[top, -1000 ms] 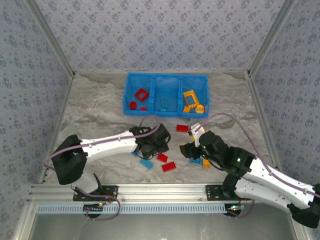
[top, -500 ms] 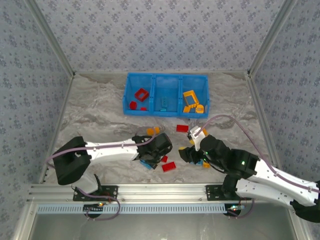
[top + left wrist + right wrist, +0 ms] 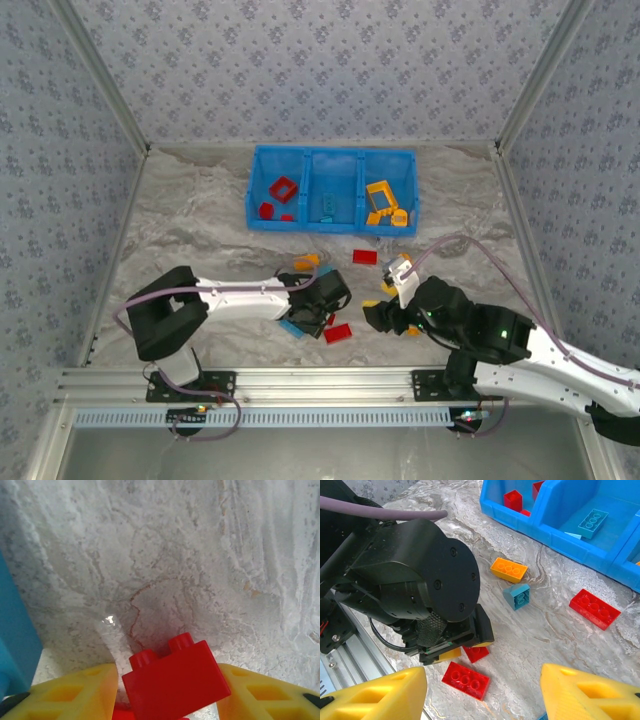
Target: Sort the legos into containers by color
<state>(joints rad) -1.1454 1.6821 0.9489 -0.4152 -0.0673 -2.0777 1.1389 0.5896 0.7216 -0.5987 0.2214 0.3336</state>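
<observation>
Marbled grey tabletop point(image 3: 190, 225) is seen beneath the left gripper point(image 3: 167, 695), whose fingers point(image 3: 75, 695) flank a small red two-stud plastic brick point(image 3: 175, 680); a firm pinch cannot be confirmed. The right gripper point(image 3: 482, 690) is held spread, empty. A red pick is judged underway; carriage to the left compartment point(image 3: 262, 170), with the reds, of the bright blue plastic bin point(image 3: 332, 151) is called for.

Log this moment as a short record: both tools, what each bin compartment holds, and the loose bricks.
Left tool: red brick between its fingers; firm grip unclear
Right tool: open, empty
Bin, left compartment: red pieces
Middle compartment: teal brick
Right compartment: yellow pieces
Loose on table: orange brick, teal cube, far red brick, near red brick
</observation>
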